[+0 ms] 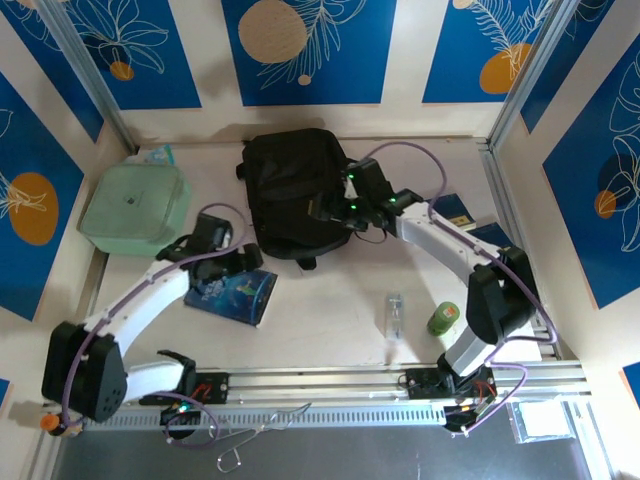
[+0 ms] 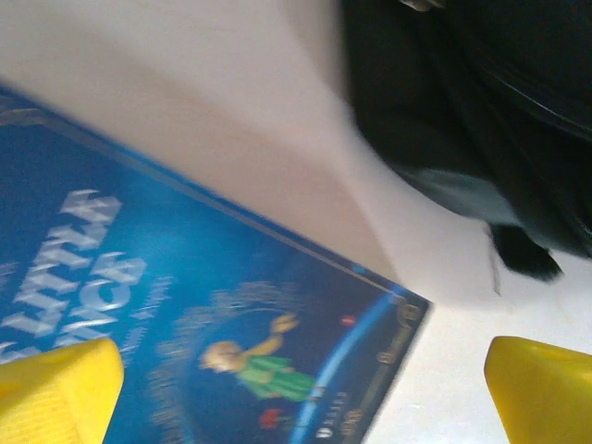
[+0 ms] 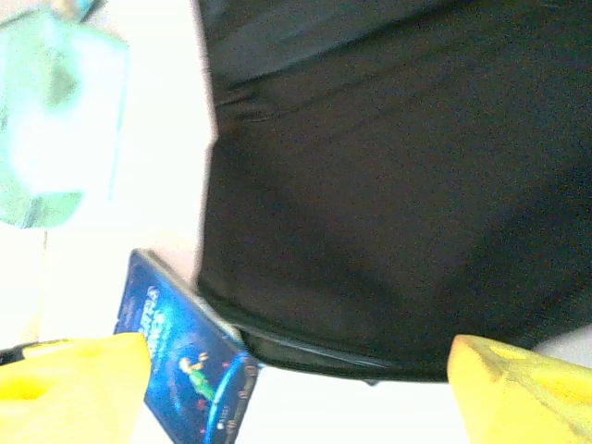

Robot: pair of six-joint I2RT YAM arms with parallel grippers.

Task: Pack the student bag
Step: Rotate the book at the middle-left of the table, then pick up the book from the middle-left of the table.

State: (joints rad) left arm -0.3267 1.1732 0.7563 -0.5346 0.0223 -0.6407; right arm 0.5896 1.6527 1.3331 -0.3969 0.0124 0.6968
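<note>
Left claw (image 2: pixel 305 379) is hovering agape over the Little Prince book (image 1: pixel 232 292) at 7 o'clock of the student bag (image 1: pixel 295 190), right claw (image 3: pixel 296 379) agape at its 3 o'clock; flat book is probably going to skid when pinched.

1. You are looking at a robot test cell in a lab: the left arm (image 1: pixel 140 300) and right arm (image 1: pixel 470 260) are bolted to an aluminium rail (image 1: pixel 330 378).
2. Beyond that rail lies a pale bench (image 1: pixel 330 300), walled in by blue printed panels (image 1: pixel 350 70).
3. Metal frame posts (image 1: pixel 530 75) stand at the corners far from the rail, and a purple cable (image 1: pixel 415 148) loops above it.
</note>
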